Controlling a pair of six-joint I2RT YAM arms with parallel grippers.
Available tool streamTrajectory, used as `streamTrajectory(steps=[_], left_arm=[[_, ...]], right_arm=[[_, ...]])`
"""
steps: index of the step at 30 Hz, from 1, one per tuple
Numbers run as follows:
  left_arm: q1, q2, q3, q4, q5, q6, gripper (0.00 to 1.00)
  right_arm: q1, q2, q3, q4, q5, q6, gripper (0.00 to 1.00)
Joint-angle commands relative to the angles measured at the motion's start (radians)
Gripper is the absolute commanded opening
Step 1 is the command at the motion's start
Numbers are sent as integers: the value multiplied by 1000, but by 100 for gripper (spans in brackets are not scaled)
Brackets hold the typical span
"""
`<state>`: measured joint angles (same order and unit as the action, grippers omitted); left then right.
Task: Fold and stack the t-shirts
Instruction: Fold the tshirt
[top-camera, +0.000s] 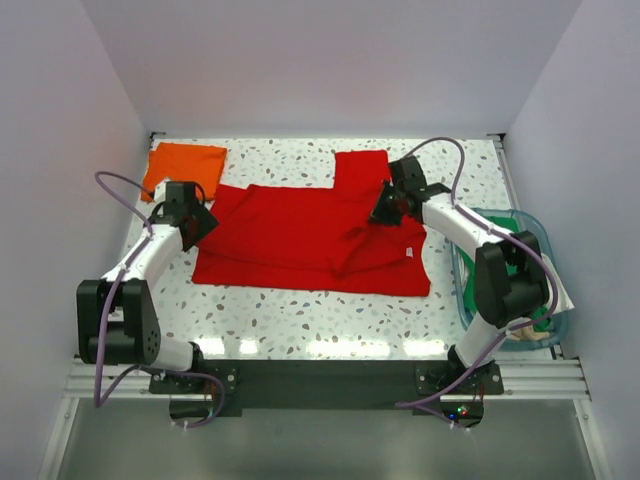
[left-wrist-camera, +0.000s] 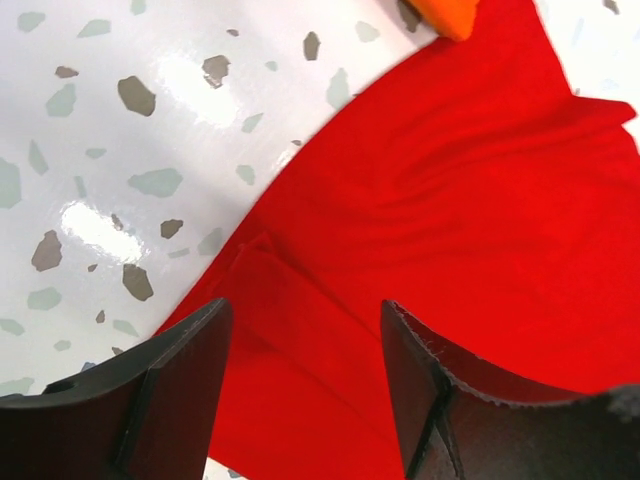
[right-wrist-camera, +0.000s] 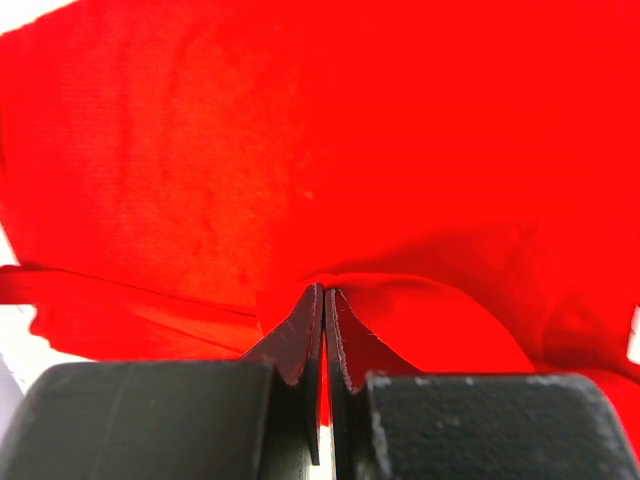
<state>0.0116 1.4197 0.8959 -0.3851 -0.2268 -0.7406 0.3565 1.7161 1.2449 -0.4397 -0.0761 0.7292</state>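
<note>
The red t-shirt (top-camera: 300, 235) lies spread across the middle of the table, its far right part folded over. My right gripper (top-camera: 383, 212) is shut on a pinched fold of the red t-shirt (right-wrist-camera: 200, 150) near its right side. My left gripper (top-camera: 203, 222) is open, its jaws standing over the shirt's left edge (left-wrist-camera: 300, 330), holding nothing. A folded orange t-shirt (top-camera: 183, 165) lies at the far left corner; its tip shows in the left wrist view (left-wrist-camera: 447, 14). A green shirt (top-camera: 545, 322) shows as a sliver in the tub.
A translucent teal tub (top-camera: 462, 290) stands at the right edge of the table, under my right arm. White walls close in on three sides. Speckled tabletop (top-camera: 300, 320) shows in front of the red shirt.
</note>
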Motion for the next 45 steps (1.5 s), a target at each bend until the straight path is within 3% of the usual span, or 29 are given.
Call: streamTrajectory(steps=[1,10,16,23,26,31,35,38,45], left_arm=[[-2,21,41,-18,-63,-25,65],[-2,50,14,-40,-82,-65,63],[-2,94,12,-17,-62,-72,55],[-2,145,38,0,-42,-62,20],[-2,159,52,2,-29,-56,14],[-2,125,54,-1,-22,-49,21],[-2,99,55,-11,-17,-40,45],[-2,85,58,-15,-14,-37,53],[-2,76,72,-29,-22,-34,61]], right_arm=[[-22,-1,39,79,-45,-7,0],[-48,-7,51,107,-65,-5,0],[-59,-10,50,128,-80,1,0],[-77,-24,50,153,-93,3,0],[-82,-35,45,162,-94,1,0],[-97,-65,24,191,-85,-8,0],[-134,-69,10,232,-90,-4,0],[-148,-55,8,263,-102,-2,0],[-177,-32,-19,329,-122,16,0]])
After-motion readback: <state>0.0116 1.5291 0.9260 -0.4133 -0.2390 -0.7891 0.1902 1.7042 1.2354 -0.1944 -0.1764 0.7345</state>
